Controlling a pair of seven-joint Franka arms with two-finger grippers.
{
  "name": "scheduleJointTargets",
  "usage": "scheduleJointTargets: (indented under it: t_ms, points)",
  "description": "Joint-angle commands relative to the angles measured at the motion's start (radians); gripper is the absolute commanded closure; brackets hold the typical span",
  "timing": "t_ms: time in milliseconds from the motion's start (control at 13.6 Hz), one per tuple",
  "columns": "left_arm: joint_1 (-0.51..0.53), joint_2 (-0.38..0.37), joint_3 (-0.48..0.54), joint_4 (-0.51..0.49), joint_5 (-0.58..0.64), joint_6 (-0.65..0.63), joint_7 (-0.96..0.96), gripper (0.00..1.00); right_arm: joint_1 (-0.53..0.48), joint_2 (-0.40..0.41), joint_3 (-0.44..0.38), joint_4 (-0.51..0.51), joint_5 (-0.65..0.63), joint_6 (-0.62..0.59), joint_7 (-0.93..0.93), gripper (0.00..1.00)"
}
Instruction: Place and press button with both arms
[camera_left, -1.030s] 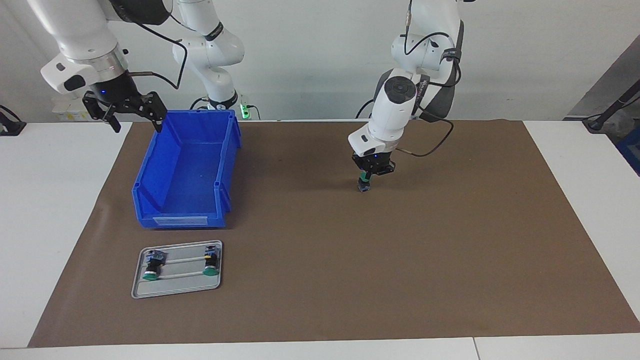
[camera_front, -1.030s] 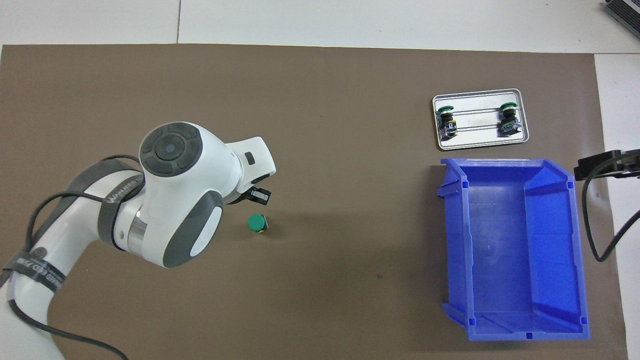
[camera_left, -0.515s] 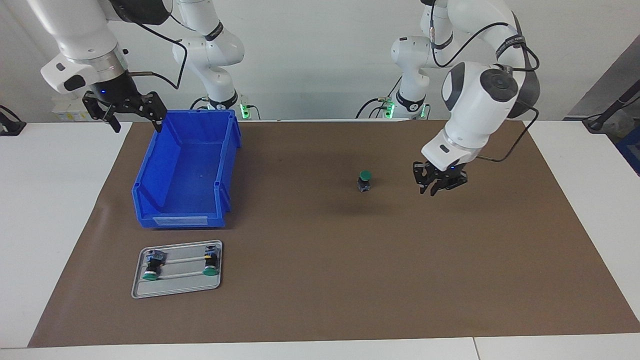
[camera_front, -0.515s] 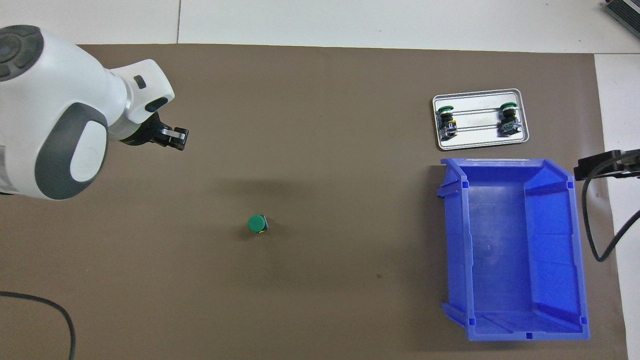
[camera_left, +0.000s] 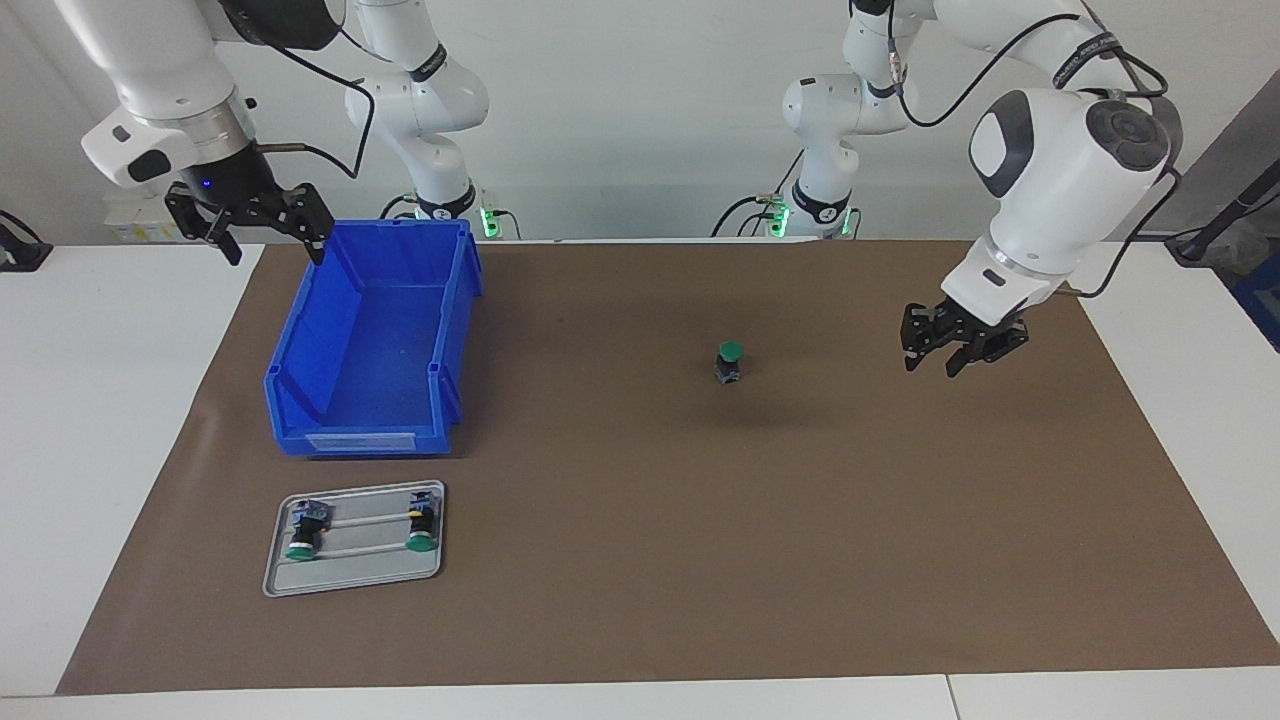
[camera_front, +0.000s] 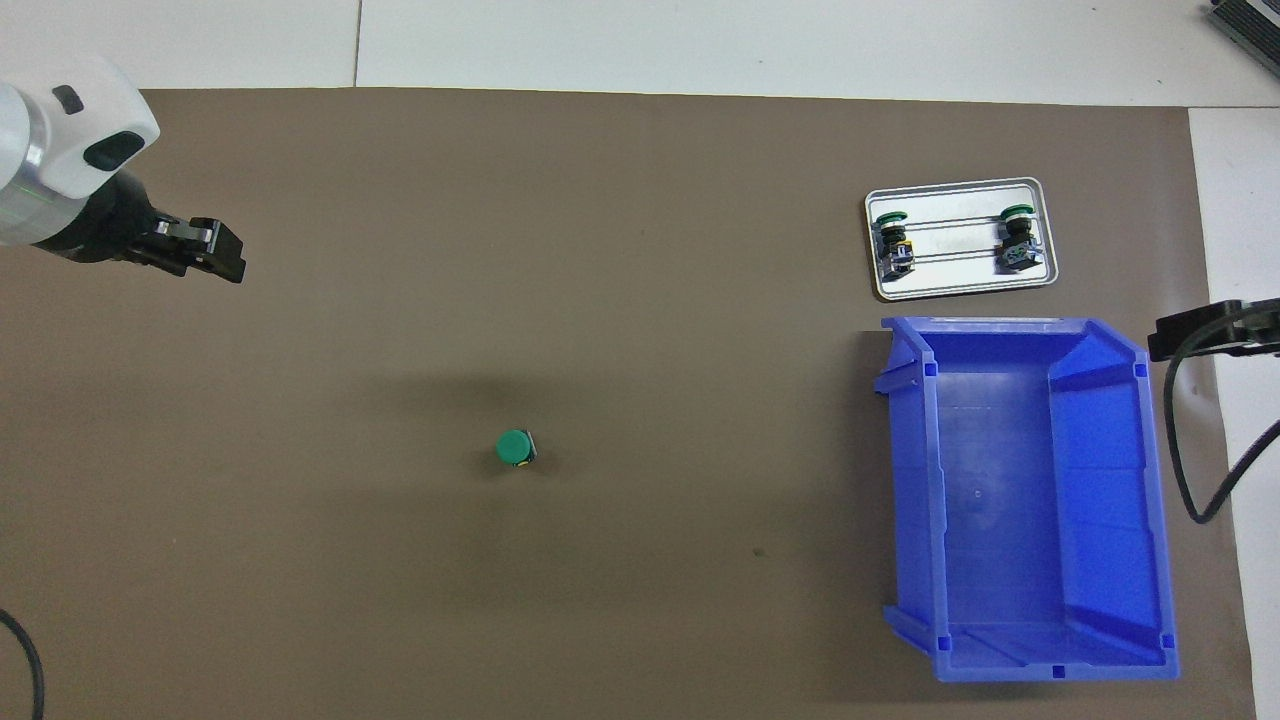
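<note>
Button (camera_left: 730, 361) stands upright, green cap up, alone mid-surface on the brown mat (camera_left: 640, 560). Left claw (camera_left: 957, 346) hangs empty, fingers parted, over the mat toward its own end. Right claw (camera_left: 248, 224) waits wide open and empty above the blue bin's (camera_left: 365, 420) corner.

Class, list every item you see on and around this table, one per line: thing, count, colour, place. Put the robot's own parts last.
button: one, green cap on a black body, standing upright alone on the mat, mid-table
tray: one, silver-grey, toward the right arm's end, farther from the robots than the bin
buttons on the tray: two, green caps, lying on their sides
bin: one, blue, toward the right arm's end, nothing visible in it
mat: one, brown, covering the white table
left gripper: one, black, open, holding nothing, raised over the mat toward the left arm's end
right gripper: one, black, open, holding nothing, waiting over the bin's corner
</note>
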Motion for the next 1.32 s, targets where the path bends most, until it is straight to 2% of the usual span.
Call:
scheduleJointTargets:
  t_ms: [0,221,294,368,515,1251]
  points:
    - [0.004,0.011,-0.008,0.051,0.074,-0.081,0.005,0.45,-0.011,0.0,0.005,-0.001,0.008,-0.003,-0.023,0.0]
    - [-0.003,-0.013,-0.016,0.048,0.107,-0.075,0.003,0.43,-0.011,0.0,0.005,-0.001,0.008,-0.003,-0.023,0.0]
    - [-0.003,-0.018,-0.019,0.041,0.105,-0.066,0.005,0.34,-0.011,0.0,0.005,-0.001,0.008,-0.003,-0.023,0.0]
    - [-0.004,-0.021,-0.021,0.036,0.101,-0.057,0.006,0.16,-0.011,0.0,0.004,-0.001,0.008,-0.003,-0.023,0.0]
    - [-0.004,-0.038,-0.022,0.013,0.099,-0.047,0.008,0.0,-0.011,0.0,0.004,-0.001,0.008,-0.003,-0.023,0.0]
    - [-0.003,-0.05,-0.022,-0.019,0.098,0.011,0.002,0.0,-0.011,0.0,0.005,-0.001,0.008,-0.003,-0.023,0.0]
